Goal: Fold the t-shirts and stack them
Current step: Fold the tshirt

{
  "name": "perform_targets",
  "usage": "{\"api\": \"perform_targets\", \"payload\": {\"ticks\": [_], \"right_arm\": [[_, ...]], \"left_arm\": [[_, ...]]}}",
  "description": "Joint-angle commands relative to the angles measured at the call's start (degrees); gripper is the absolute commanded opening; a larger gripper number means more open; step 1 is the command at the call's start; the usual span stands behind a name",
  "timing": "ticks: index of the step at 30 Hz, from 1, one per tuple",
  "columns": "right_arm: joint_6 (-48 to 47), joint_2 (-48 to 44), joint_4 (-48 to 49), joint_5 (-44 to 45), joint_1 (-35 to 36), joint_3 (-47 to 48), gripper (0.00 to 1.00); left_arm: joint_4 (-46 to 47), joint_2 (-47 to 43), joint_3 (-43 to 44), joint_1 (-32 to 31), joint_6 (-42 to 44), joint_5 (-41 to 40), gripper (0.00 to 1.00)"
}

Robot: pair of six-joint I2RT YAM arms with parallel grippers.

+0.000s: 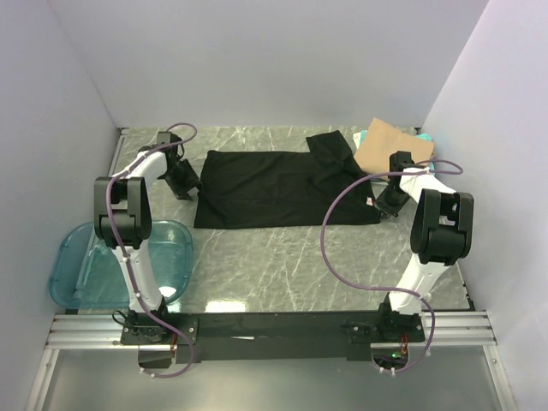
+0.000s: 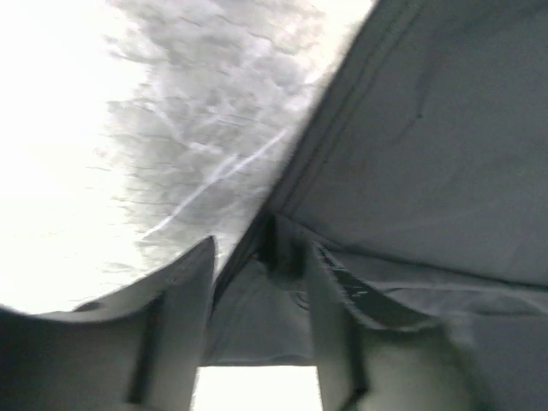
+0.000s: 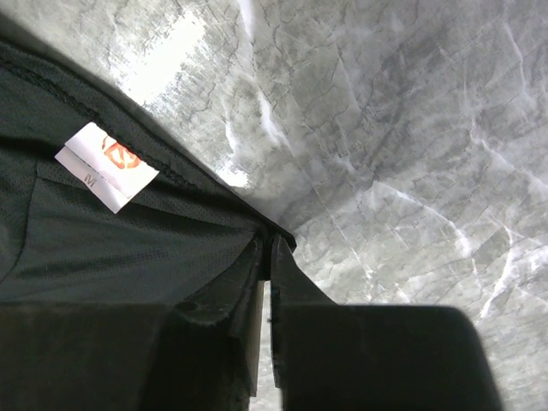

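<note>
A black t-shirt (image 1: pixel 274 184) lies spread across the middle of the table. My left gripper (image 1: pixel 184 182) is at its left edge. In the left wrist view the left gripper (image 2: pixel 264 248) stands open, its fingers (image 2: pixel 193 291) astride the shirt's dark edge (image 2: pixel 428 154). My right gripper (image 1: pixel 390 204) is at the shirt's near right corner. The right wrist view shows the right gripper (image 3: pixel 267 240) shut on that corner of black cloth (image 3: pixel 128 248), close to a white size label (image 3: pixel 107 165). A tan t-shirt (image 1: pixel 381 145) lies at the back right, with a strip of teal t-shirt (image 1: pixel 425 137) showing behind it.
A translucent blue tub (image 1: pixel 73 248) sits at the near left beside the left arm's base. Grey marble tabletop (image 1: pixel 282 257) shows between the black shirt and the arm bases. White walls close in the table on three sides.
</note>
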Motion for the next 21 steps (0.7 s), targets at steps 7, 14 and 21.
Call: {"api": "perform_targets", "payload": {"ticks": [7, 14, 21], "right_arm": [[-0.8, -4.7, -1.0, 0.5, -0.2, 3.1, 0.40], [-2.3, -10.7, -2.9, 2.9, 2.1, 5.0, 0.51], [-2.7, -12.6, 3.2, -2.7, 7.1, 2.7, 0.51]], "left_arm": [[-1.0, -8.6, -0.5, -0.7, 1.8, -4.5, 0.71], [2.8, -14.0, -4.4, -7.4, 1.2, -1.9, 0.78], [8.3, -10.6, -5.5, -14.5, -0.6, 5.0, 0.79]]}}
